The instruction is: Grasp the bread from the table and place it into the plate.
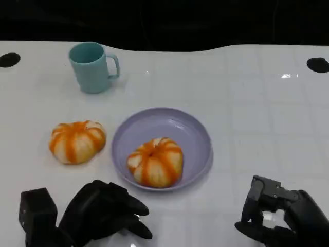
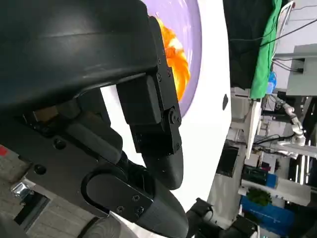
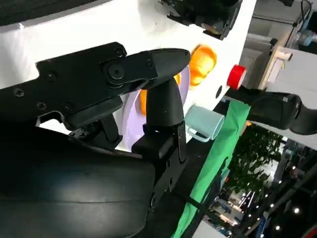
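Two breads on show: one in the plate, one on the bench, and both robot hands empty

One bread [image 1: 156, 161] already sits in the lilac plate [image 1: 198, 135], toward its near-left side; the second bread [image 1: 77, 141] lies on the white bench [image 1: 257, 103] just left of the plate, near the teal mug [image 1: 93, 67]. The left robot hand [image 1: 105, 208] hovers low by the near edge, fingers loosely apart and holding nothing; the right robot hand [image 1: 280, 216] is likewise empty, fingers closed. If the loose bread is the step in hand, the left robot hand looks best placed: come down from above, spread wide, close gently across the soft dome. Each bread is round, dome up, stripes meeting at the top, with no clear long axis
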Motion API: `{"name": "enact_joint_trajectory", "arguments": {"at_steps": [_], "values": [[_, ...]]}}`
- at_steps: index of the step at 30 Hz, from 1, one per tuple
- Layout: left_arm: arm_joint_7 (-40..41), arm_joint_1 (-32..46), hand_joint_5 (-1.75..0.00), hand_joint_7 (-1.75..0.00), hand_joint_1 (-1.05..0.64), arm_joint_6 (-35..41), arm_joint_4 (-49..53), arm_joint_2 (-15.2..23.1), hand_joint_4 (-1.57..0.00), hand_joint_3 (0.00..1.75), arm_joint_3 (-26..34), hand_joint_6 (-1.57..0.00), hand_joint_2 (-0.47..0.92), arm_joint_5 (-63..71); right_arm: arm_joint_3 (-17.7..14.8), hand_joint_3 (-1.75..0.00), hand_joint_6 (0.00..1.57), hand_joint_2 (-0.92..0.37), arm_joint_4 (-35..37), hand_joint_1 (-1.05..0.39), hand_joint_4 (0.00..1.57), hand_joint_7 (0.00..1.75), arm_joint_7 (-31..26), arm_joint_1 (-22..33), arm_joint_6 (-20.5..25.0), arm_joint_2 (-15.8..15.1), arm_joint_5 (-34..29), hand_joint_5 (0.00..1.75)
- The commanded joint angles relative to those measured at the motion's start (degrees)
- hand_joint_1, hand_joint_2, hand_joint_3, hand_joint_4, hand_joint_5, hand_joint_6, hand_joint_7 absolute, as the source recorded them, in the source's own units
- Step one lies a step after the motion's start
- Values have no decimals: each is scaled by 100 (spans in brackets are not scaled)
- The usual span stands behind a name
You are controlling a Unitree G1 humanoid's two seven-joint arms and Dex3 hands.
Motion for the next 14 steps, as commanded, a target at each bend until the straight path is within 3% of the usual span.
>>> {"name": "enact_joint_trajectory", "arguments": {"at_steps": [1, 14], "values": [[-45, -61, -21, 0, -105, -99, 118, 119, -157, 0, 76, -156, 76, -26, -84, -25, 66, -92, 212, -44, 84, 175, -56, -91, -209, 18, -8, 175], [-39, -157, -22, 0, -105, -140, 260, 122, -157, 1, 139, -157, 77, -2, -102, -24, 63, -92, 642, -45, 82, 175, -95, -358, -392, 107, -14, 175]]}}
